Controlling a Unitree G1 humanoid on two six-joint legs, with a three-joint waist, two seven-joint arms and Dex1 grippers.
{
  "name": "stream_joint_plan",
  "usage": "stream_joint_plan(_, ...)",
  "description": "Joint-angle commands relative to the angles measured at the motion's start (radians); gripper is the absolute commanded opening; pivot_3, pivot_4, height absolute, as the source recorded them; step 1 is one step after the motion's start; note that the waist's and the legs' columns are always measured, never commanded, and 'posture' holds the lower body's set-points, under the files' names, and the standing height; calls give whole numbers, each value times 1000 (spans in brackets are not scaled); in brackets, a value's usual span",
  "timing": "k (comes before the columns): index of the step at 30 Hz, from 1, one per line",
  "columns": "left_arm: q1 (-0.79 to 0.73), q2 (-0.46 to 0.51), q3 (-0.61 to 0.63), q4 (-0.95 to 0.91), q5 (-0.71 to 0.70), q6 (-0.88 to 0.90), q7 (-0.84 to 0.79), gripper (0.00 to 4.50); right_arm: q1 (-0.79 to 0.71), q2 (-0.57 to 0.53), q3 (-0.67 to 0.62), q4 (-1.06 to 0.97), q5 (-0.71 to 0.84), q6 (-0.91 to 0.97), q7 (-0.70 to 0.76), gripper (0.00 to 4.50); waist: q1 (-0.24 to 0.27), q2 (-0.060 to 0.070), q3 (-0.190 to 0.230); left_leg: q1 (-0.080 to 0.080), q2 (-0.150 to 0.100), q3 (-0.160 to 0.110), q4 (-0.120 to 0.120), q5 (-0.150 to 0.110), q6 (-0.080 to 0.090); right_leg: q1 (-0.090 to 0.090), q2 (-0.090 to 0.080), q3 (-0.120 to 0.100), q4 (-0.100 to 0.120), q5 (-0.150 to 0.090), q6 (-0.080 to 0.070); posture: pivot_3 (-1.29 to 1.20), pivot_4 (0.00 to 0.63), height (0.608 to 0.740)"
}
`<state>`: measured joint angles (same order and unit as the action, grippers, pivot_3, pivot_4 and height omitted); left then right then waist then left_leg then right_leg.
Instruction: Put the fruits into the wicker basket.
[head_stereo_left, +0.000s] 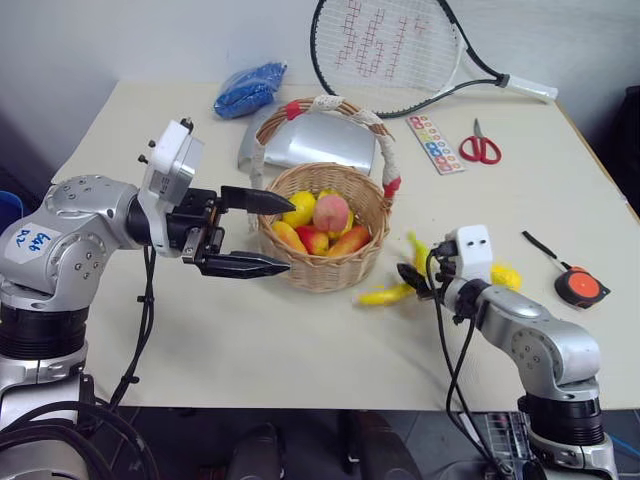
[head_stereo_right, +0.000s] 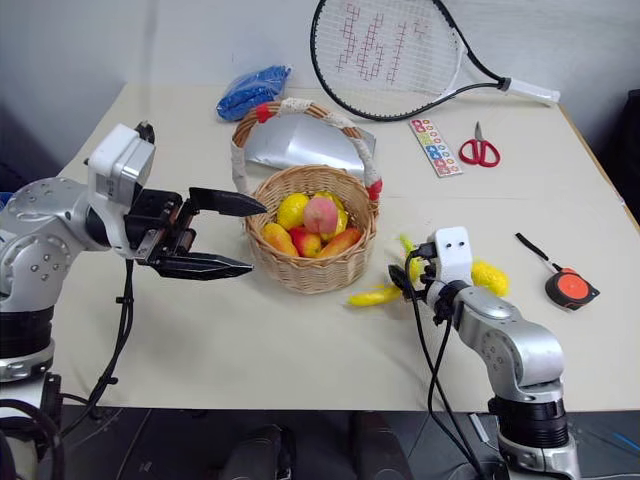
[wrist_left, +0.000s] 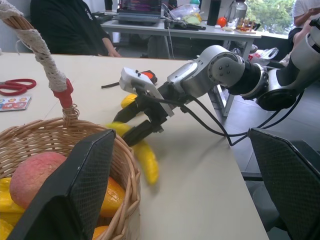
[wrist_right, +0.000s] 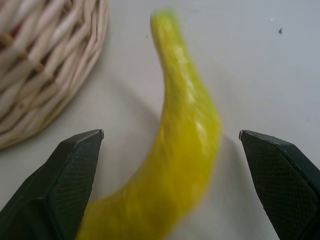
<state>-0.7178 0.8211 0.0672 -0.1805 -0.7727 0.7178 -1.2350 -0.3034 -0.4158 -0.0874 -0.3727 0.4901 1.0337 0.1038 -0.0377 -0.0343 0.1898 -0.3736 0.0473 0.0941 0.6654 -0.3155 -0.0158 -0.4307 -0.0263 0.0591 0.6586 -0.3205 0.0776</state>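
Head view: a wicker basket (head_stereo_left: 325, 232) sits mid-table (head_stereo_left: 250, 340), already holding a pink-red peach (head_stereo_left: 331, 212) among other fruit. The left end effector (head_stereo_left: 262, 233) hovers just beside the basket's rim, its arm bent across and pointing sideways toward it, fingers spread wide and holding nothing. On the basket's far side from it, the right end effector (head_stereo_left: 412, 279) reaches low over the table, forearm sloping down, poised over a banana (head_stereo_left: 385, 294) lying just outside the basket; a lemon (head_stereo_left: 505, 275) rests beside that arm's wrist.

Left wrist view: the spread black fingers (wrist_left: 80, 195) frame the basket rim, with the right end effector (wrist_left: 132, 125) beyond, straddling the banana.

Right wrist view: the banana (wrist_right: 180, 165) lies on the table between the wide-open fingers (wrist_right: 65, 185), not yet pinched, probably lined up for a grasp; the basket wall (wrist_right: 45, 60) is near
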Motion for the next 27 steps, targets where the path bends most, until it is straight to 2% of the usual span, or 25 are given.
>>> stream_joint_plan(1,-21,3,22,-8,6,-18,10,4454,-26,-10,31,-26,-25,50,-1,4500,-2,0,0,0,0,0,0,0,0,0,0,0,0,0,0,0,150,740)
stream_joint_plan(3,-28,3,22,-1,9,-21,9,4454,-49,-32,71,-20,-52,37,24,4500,-6,0,0,0,0,0,1,0,0,0,0,0,0,0,0,0,150,740)
stream_joint_plan(6,-31,0,21,13,23,-36,12,4500,-65,-29,93,0,-73,24,43,3920,-12,0,0,0,0,0,0,0,1,0,0,0,1,0,0,0,150,740)
stream_joint_plan(11,-32,-9,21,12,26,-42,17,4500,-48,-12,35,-24,-60,38,55,2090,-17,0,0,0,0,0,0,0,1,0,0,0,0,0,0,0,150,740)
stream_joint_plan(13,-30,-10,23,12,28,-42,17,4500,-28,-14,6,-49,-48,42,65,1529,-16,0,0,0,0,0,0,0,1,0,0,0,0,0,0,0,150,740)
stream_joint_plan(17,-21,-12,29,11,30,-44,19,4500,-8,-24,-70,-109,18,55,123,1423,-16,0,0,0,0,0,0,0,1,0,0,0,0,0,0,0,150,740)
stream_joint_plan(21,-21,-11,56,24,7,-24,38,4500,-62,-93,-153,-211,219,102,300,1422,-20,0,0,0,0,0,0,0,1,0,0,0,1,0,0,0,150,740)
stream_joint_plan(24,-14,0,81,35,8,-28,48,4500,-176,-143,-206,-230,398,159,386,1422,-21,0,0,1,1,0,0,-1,2,0,1,0,1,0,0,0,150,740)
stream_joint_plan(27,3,12,114,32,10,-25,61,4500,-345,-168,-143,-185,432,162,421,1422,-22,0,0,1,1,0,0,-1,3,0,0,-1,1,0,0,0,150,740)
